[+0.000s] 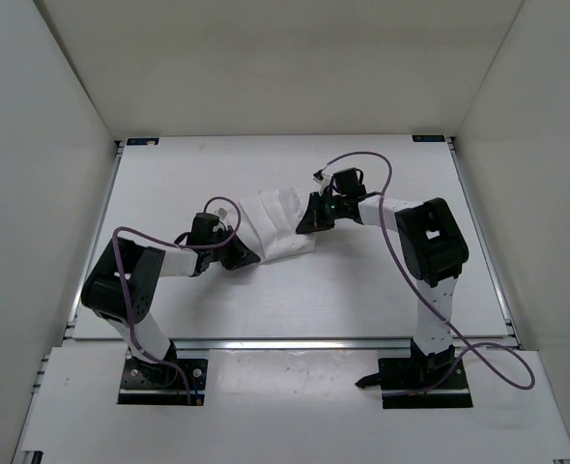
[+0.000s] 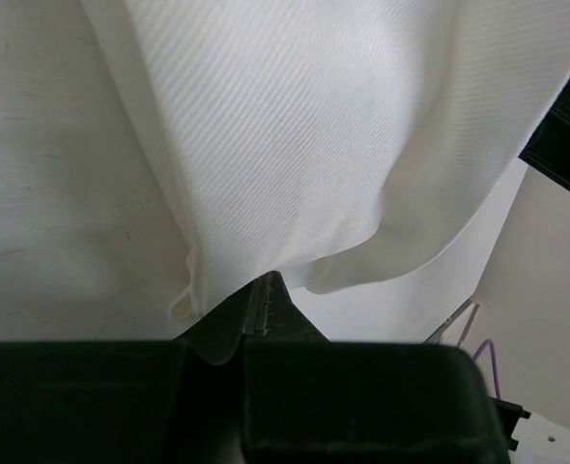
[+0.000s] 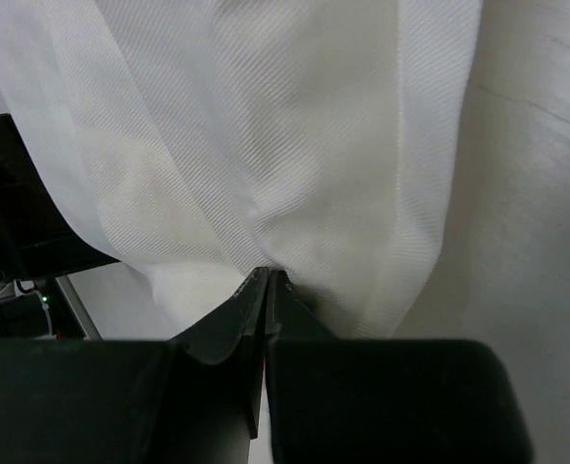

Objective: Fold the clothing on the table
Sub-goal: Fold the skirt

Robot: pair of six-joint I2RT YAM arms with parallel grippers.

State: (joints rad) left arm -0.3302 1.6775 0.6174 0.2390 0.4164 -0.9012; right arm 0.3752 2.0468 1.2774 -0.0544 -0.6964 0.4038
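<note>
The clothing sits near the middle of the bench, spanning the gap between the two arms; the left claw grips its near-left edge; the right claw grips its right edge, slightly farther back; a rail runs across the near side, in front of both.

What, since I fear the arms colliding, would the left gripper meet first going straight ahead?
The left gripper meets the clothing it pinches, spread right ahead; the right gripper looks off to one side, though depth is unclear.
</note>
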